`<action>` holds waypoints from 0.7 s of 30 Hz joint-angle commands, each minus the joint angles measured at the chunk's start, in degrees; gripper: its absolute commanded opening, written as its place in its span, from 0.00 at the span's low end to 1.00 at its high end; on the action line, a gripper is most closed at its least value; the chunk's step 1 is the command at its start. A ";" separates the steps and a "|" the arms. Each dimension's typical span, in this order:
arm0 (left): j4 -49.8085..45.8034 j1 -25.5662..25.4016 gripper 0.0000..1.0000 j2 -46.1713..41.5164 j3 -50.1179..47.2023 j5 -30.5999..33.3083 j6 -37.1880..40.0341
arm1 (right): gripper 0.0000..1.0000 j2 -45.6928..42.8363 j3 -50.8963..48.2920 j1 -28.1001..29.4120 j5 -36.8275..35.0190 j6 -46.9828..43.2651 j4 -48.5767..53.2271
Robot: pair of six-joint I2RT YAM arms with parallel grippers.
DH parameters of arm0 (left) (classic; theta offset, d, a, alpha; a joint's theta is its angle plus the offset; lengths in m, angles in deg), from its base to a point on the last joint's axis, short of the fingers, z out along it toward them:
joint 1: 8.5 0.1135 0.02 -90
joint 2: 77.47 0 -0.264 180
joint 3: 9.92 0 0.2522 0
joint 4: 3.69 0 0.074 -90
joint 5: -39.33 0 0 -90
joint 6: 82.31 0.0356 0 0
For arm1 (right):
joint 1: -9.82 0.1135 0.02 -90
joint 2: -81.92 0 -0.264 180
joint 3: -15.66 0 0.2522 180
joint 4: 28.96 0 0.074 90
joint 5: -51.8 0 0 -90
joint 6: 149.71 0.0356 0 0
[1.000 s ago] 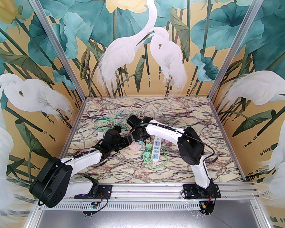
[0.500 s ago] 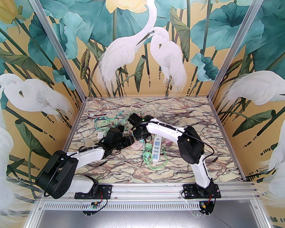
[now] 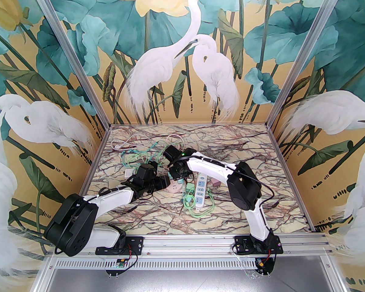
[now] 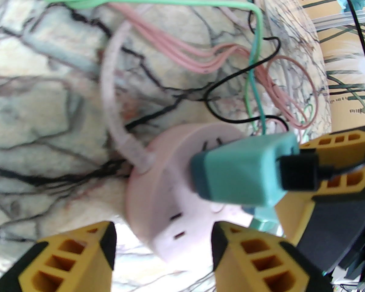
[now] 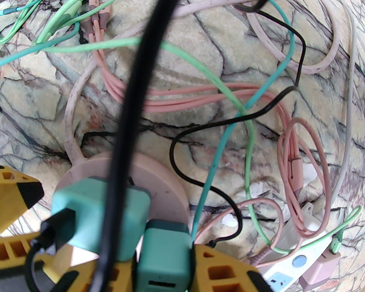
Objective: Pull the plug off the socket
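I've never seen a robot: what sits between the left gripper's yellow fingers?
The rim of the round pale-pink socket, a blocky teal plug on it, lies between the fingers of the open left gripper, seen in the left wrist view.

Marble-patterned table [image 3: 261, 163] is carrying: round pink socket [image 3: 174, 187] lying near centre; white power strip [image 3: 200, 193] lying just right; green, teal, pink, black cables [image 3: 133, 158] sprawling around; white cable [image 3: 124, 141] looping far-left.

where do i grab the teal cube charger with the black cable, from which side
Grip the teal cube charger across its two flat opposite sides, coming from its outer end, opposite the round pink socket. The black cable connector sticks out there, so the jaws should probably straddle it.
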 commanded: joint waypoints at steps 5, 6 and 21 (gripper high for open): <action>2.26 -1.02 0.50 4.81 0.68 0.21 -0.11 | 0.32 0.39 1.22 0.83 3.07 -0.60 -1.10; 2.24 -1.29 0.45 5.25 0.63 0.86 -0.68 | 0.34 0.43 1.21 0.83 3.09 -0.33 -1.07; 0.27 -4.43 0.37 6.37 -0.74 6.41 -5.55 | 0.44 0.62 0.03 0.56 2.95 13.00 3.19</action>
